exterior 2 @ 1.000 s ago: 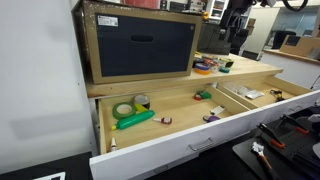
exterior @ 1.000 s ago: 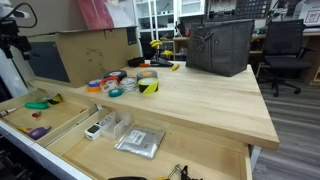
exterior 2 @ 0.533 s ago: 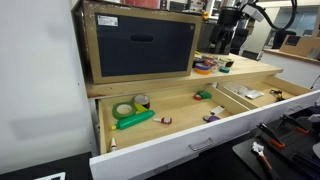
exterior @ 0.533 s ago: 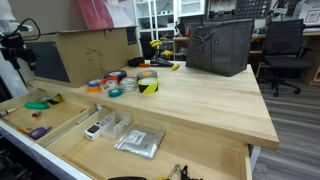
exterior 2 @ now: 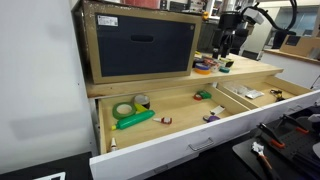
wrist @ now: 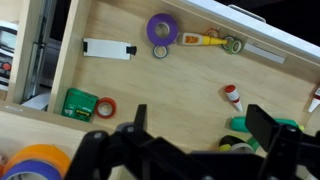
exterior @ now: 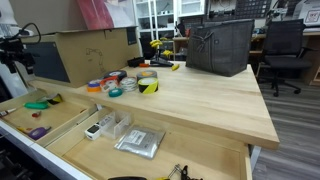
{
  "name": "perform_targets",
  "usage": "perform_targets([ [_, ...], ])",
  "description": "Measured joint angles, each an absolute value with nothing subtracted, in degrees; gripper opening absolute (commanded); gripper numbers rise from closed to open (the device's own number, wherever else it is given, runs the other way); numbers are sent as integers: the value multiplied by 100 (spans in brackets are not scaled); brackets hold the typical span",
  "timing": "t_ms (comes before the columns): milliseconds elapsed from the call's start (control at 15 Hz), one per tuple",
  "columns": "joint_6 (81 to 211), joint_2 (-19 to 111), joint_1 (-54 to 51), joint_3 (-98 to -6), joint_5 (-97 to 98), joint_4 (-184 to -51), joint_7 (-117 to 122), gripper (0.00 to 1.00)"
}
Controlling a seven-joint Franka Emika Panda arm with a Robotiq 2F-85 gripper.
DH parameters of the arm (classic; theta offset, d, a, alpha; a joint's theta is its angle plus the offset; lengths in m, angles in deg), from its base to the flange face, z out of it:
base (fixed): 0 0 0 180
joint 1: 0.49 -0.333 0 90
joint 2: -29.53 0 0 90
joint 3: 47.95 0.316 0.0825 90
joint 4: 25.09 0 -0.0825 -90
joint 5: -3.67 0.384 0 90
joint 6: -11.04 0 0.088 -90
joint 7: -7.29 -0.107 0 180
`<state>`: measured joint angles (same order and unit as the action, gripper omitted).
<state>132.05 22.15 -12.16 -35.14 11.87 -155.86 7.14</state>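
Observation:
My gripper [wrist: 203, 125] is open, its two dark fingers spread wide with nothing between them. It hangs high over an open wooden drawer [wrist: 200, 75]. Below it lie a small red-capped bottle [wrist: 232, 97], a purple tape roll [wrist: 163, 29], a white flat item [wrist: 108, 48], a green box [wrist: 79, 103] with a red roll [wrist: 106, 106] beside it, and a yellow tool [wrist: 208, 40]. A green marker [wrist: 240, 125] and a yellow-black roll [wrist: 237, 147] sit close to the right finger. In the exterior views the gripper [exterior: 14, 55] [exterior 2: 227, 42] is above the far end of the bench.
Tape rolls [exterior: 125, 80] cluster on the benchtop by a cardboard box [exterior: 92, 52]; a grey bag [exterior: 220, 45] stands behind. Open drawers [exterior 2: 190, 135] hold a green marker [exterior 2: 135, 119], a tape roll [exterior 2: 124, 109] and small items. A plastic bag [exterior: 139, 142] lies in the near drawer.
The arm has come further into an exterior view from the edge and moved down over the bench end. The jaws have stayed open.

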Motion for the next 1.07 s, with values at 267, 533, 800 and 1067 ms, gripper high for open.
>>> perform_targets([
  [267, 13258, 2200, -1188, -3582, 898, -15585, 692, 100],
  [533, 13536, 2585, -1294, -3428, 664, -15573, 689, 100],
  [800, 14021, 3474, -1555, -3178, 265, -15278, 469, 100],
  [1067, 14133, 4674, -1912, -3133, -205, -14543, 312, 100],
])
